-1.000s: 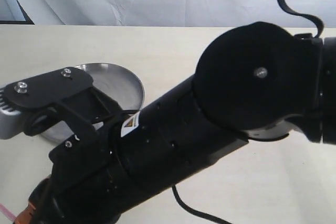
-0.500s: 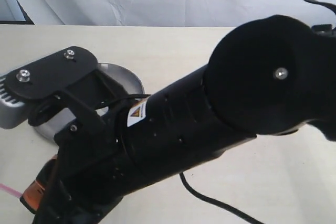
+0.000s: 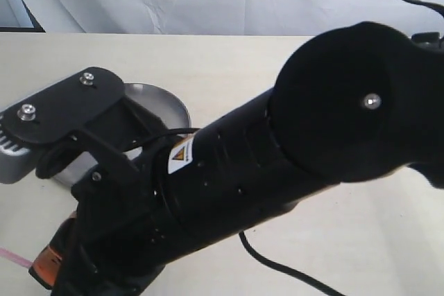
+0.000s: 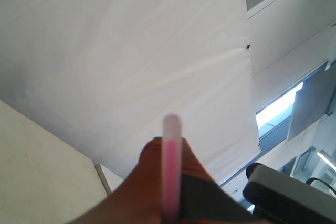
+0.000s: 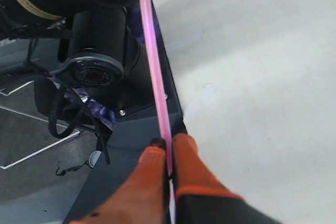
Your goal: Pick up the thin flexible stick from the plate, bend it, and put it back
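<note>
The right gripper (image 5: 168, 148) is closed on the thin flexible stick (image 5: 155, 66), its two orange fingers (image 5: 149, 166) pinched together with the pink strand caught between them. From that grip the stick runs almost straight, with only a slight curve, to the left gripper (image 4: 171, 149), which also clamps it. In the left wrist view a short length stands out past those orange tips and ends in a whitish, blurred tip. So the stick is held in the air by both grippers, one near each end, and does not lie on the plate (image 3: 170, 105). In the right wrist view it crosses over the edge of the pale table (image 3: 229, 67) and dark robot hardware beside it. In the exterior view a large black arm (image 3: 243, 171) fills most of the frame and hides much of the plate, whose silver rim shows behind the arm's camera bracket. A short bit of pink stick pokes out at the lower left corner, well apart from the plate.
</note>
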`<state>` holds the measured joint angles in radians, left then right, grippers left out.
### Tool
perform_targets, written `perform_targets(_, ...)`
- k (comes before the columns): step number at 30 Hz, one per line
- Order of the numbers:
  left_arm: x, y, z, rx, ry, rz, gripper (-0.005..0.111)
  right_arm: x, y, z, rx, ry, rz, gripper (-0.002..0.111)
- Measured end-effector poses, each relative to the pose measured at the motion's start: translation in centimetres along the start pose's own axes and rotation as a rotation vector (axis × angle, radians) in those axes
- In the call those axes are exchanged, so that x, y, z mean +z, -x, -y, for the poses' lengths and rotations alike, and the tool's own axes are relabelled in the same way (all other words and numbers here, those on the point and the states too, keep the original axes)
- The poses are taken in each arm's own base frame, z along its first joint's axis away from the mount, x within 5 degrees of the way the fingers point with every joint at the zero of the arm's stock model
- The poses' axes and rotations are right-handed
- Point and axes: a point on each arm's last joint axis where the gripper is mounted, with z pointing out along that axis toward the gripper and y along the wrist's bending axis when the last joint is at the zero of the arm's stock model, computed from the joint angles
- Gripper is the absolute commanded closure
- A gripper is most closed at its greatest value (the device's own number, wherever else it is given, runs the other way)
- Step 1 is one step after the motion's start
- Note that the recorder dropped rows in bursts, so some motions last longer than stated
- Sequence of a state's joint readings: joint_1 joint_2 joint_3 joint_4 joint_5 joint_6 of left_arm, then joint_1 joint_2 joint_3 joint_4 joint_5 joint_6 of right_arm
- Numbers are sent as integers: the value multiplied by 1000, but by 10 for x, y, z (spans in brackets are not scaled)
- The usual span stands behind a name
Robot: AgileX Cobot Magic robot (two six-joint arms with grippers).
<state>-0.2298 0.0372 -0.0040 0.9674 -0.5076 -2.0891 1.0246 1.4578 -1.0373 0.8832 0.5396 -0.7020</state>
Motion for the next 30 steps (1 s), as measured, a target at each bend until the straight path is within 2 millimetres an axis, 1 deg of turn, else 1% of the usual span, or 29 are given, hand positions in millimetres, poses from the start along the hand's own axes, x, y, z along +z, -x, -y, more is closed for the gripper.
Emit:
perform_targets(4,0,-1,2,2,-23,-14,106,0,2,2,-3,-24,25,109)
perform_targets(5,0,-1,2,2,-24,-15,106,0,3,3,-3,-33,36,107)
perform_targets(6,0,-1,2,2,-24,-15,106,0,4,3,-3,-37,40,102)
perform_targets(8,0,-1,2,2,-24,-15,106,0,4,4,-3,-42,48,86)
perform_targets(12,0,-1,2,2,-24,-15,106,0,5,5,-2,-52,60,48)
perform_targets(14,0,-1,2,2,-24,-15,106,0,6,5,0,-55,65,39)
perform_targets(16,0,-1,2,2,-24,-15,106,0,6,5,1,-55,63,40)
perform_targets(19,0,-1,3,-7,-31,-13,106,5,5,7,6,-58,53,45)
perform_targets(26,0,-1,7,-38,-73,-16,106,28,-6,19,36,-65,-20,64)
perform_targets(27,0,-1,7,-38,-73,-16,106,30,-8,19,39,-61,-32,66)
perform_targets(30,0,-2,6,-31,-72,-21,106,30,-9,18,39,-49,-44,64)
